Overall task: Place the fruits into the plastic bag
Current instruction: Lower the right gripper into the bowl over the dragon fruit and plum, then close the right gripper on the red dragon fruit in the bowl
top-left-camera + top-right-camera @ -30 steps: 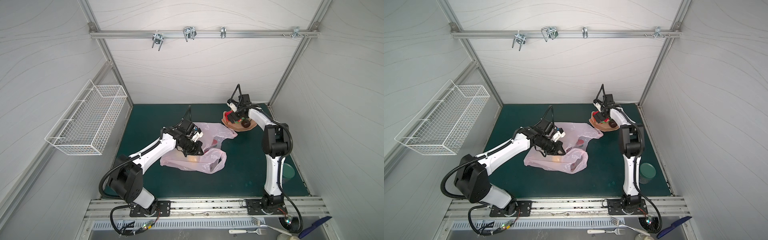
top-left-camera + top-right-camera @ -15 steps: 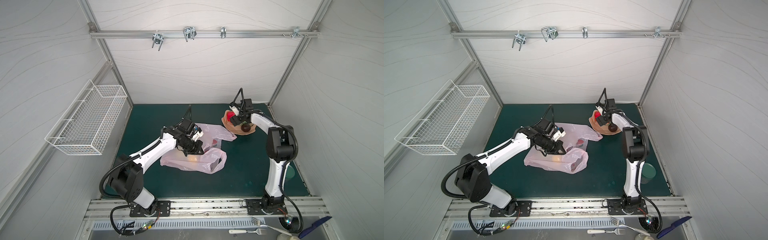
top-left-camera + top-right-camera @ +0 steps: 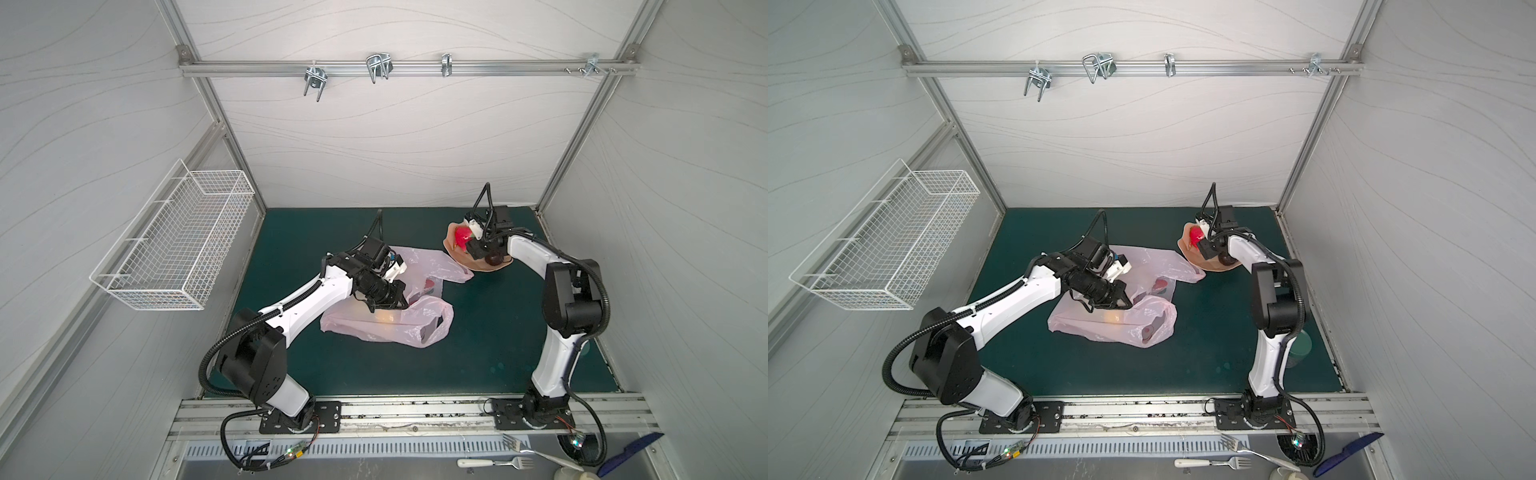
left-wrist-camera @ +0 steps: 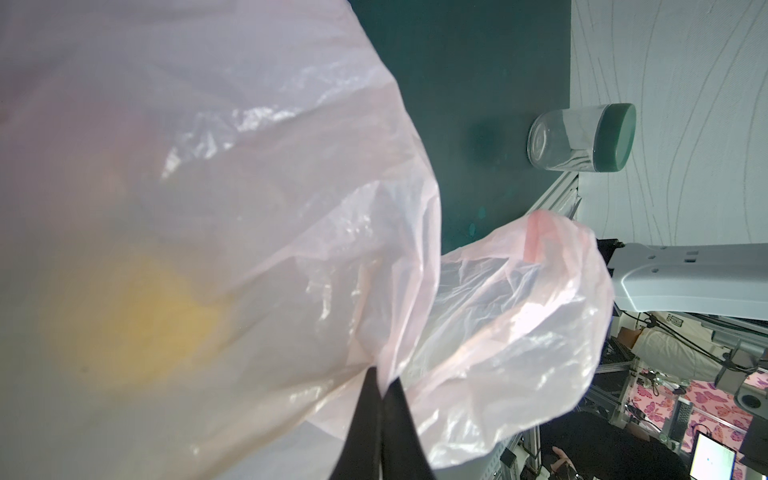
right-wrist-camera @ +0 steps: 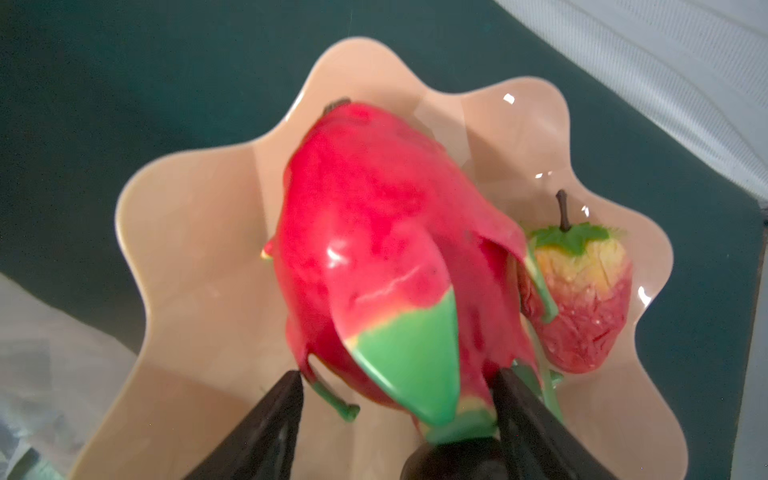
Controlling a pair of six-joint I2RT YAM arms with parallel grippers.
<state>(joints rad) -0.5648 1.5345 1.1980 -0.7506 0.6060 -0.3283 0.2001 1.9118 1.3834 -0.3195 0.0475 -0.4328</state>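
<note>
Right wrist view: at lower centre the right gripper (image 5: 399,378) is shown with jaws spread either side of the dragon fruit (image 5: 374,249), lying on the peach plate (image 5: 187,232) beside a strawberry (image 5: 582,299). In the left wrist view, the plastic bag (image 4: 249,208) is pinched at its edge by the left gripper (image 4: 380,399). Grasping is judged in hand; a firm squeeze, then a lift across to the bag's mouth, is called for next.

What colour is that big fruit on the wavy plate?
Bright red-pink with green tips; the dragon fruit shows best in the right wrist view.
</note>
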